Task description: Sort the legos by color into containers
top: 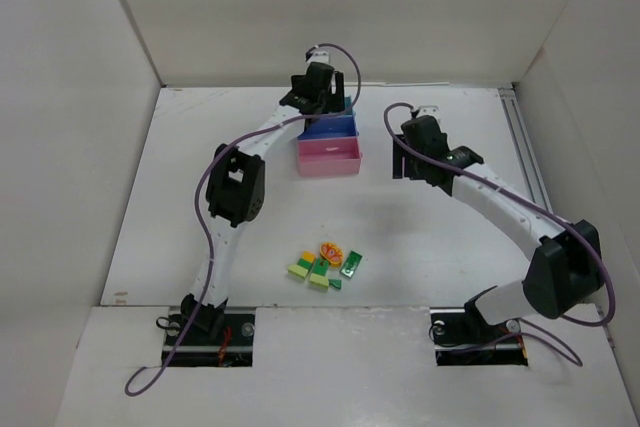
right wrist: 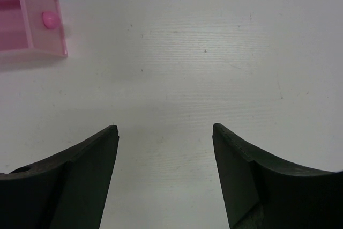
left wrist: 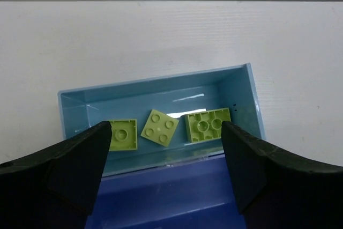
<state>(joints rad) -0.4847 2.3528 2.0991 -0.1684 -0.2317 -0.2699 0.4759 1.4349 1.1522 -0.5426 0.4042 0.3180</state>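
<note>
1. Three light green bricks (left wrist: 160,127) lie in the teal tray (left wrist: 161,90); the left gripper (left wrist: 166,143) hangs above, jaws apart, empty.
2. Same for the right gripper (right wrist: 165,132) (over the table (right wrist: 214,52), beside the pink tray (right wrist: 32,25)).
3. The loose legos (top: 325,265) by the near edge aren't sorted yet.

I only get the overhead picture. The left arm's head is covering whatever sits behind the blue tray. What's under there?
Observer: A teal tray. The left wrist view shows three light green bricks lying on its floor.
Operator: Is that arm holding one?
Observer: No. The left pincer is open above the tray and holds nothing.
Operator: And the right arm?
Observer: The right pincer is open too. It is empty, over the table, with a corner of the pink tray at the upper left of its view.
</note>
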